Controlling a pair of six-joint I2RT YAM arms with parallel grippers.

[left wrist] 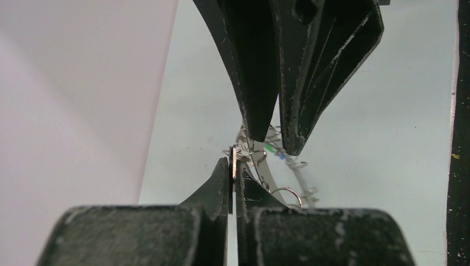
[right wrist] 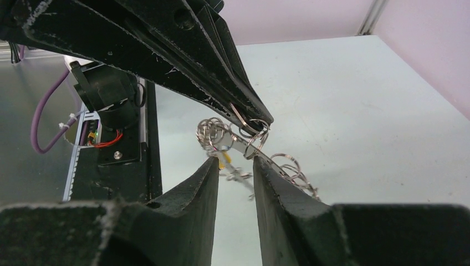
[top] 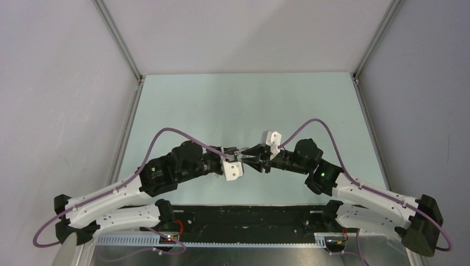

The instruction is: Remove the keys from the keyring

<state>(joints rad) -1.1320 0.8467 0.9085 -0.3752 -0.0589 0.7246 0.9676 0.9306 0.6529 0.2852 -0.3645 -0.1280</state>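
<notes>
Left gripper (top: 242,156) clenched on the keyring (left wrist: 233,159); right gripper (top: 255,160) parted just beside it.

Top view: both arms reach inward and the grippers meet tip to tip above the pale green table (top: 249,100), near its middle, where the metal between them is too small to make out. Left wrist view: its own fingers press together on a thin edge of grey metal, with small silver rings (left wrist: 286,194) strung just beyond, and a green key head (left wrist: 270,148) shows between the right gripper's fingers coming down from above. Right wrist view: its own fingers stand a little apart with the keys (right wrist: 238,176) hanging in the gap, a yellow head (right wrist: 222,160) beside one finger and nothing visibly clamped, while the left gripper's tip pinches the wire loop above them.
</notes>
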